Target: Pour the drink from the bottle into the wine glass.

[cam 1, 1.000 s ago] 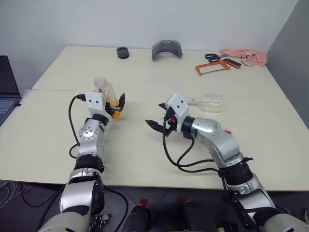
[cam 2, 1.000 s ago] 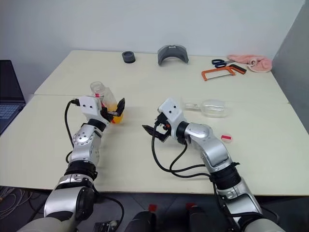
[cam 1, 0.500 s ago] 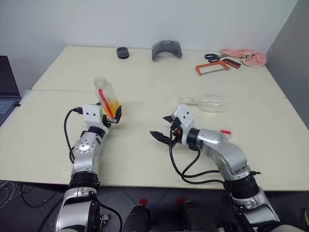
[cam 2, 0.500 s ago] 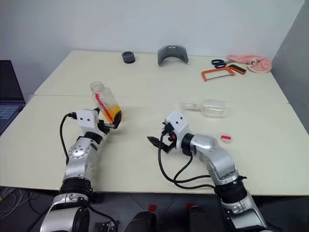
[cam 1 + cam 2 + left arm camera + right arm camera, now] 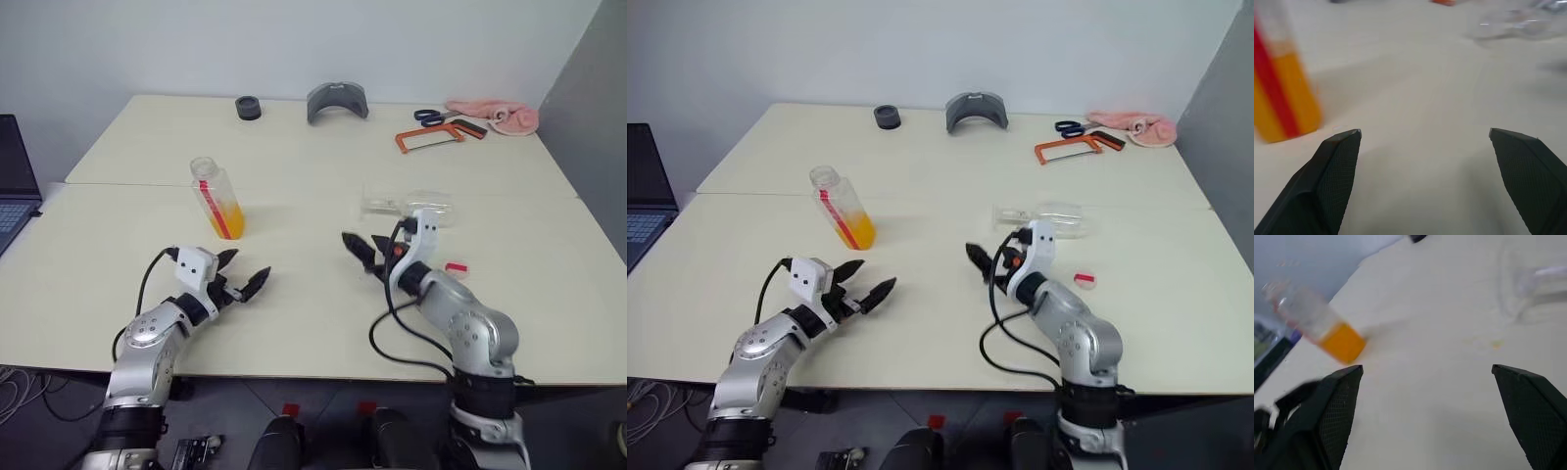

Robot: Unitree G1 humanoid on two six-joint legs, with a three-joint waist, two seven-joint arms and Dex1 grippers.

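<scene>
The bottle [image 5: 217, 199] stands on the table left of centre with no cap on its mouth. The orange drink [image 5: 228, 219] fills its lower part, beside a red label strip. The wine glass [image 5: 409, 204] lies on its side right of centre, and nothing orange shows in it. My left gripper [image 5: 245, 266] hovers open and empty, nearer the table's front edge than the bottle and apart from it. My right gripper [image 5: 361, 251] is open and empty just in front of the glass. The left wrist view shows the bottle [image 5: 1278, 93] beyond the open fingers.
A small red cap [image 5: 456, 266] lies on the table near my right arm. Along the back sit a black ring [image 5: 248, 106], a grey curved piece [image 5: 338, 100], an orange hacksaw [image 5: 431, 139], scissors [image 5: 428, 116] and a pink cloth [image 5: 495, 115]. A laptop [image 5: 15, 186] sits at the far left.
My left gripper has let go of the bottle and drawn back toward the front edge; the bottle now stands alone. My right gripper has shifted right and rolled.
</scene>
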